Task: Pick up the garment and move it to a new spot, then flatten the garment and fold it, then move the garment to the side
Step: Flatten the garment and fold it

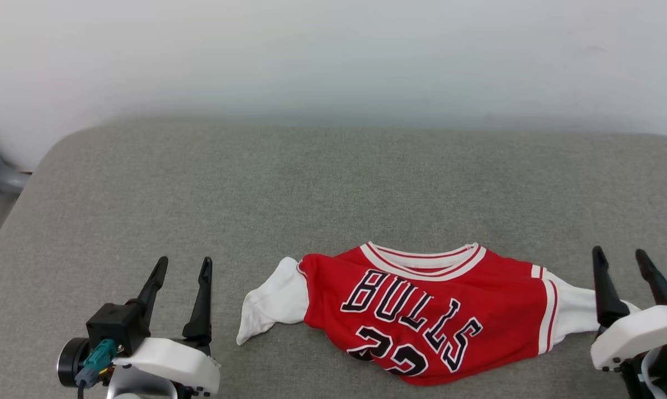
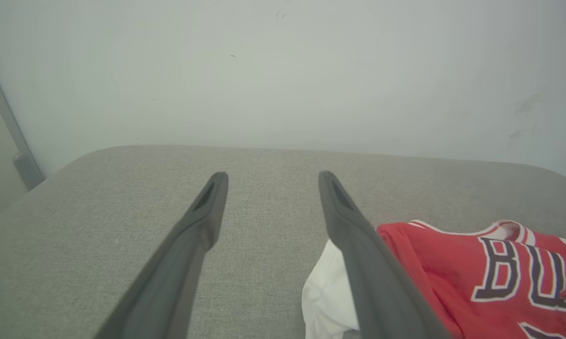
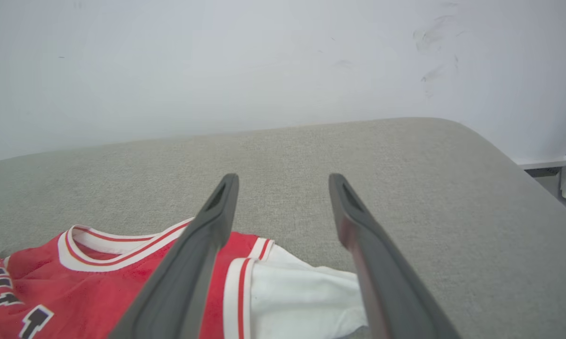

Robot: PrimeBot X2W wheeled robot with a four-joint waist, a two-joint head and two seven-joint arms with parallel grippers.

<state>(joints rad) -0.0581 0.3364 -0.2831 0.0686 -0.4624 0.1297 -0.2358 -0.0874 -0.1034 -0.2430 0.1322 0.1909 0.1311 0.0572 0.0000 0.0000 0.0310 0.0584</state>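
We log garment (image 1: 422,310) long axis 9–3 o'clock | lies at 3 o'clock of left gripper (image 1: 183,265), jaws apart | right gripper (image 1: 619,256) nearer, over sleeve (image 3: 306,292), jaws apart, empty

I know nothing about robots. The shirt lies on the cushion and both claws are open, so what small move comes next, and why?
Probably the left gripper reaches for the white sleeve beside it and tugs it outward. The garment lies bunched, with its number partly tucked under and that sleeve crumpled, so it needs flattening before any fold. Both it and the right gripper stand open.
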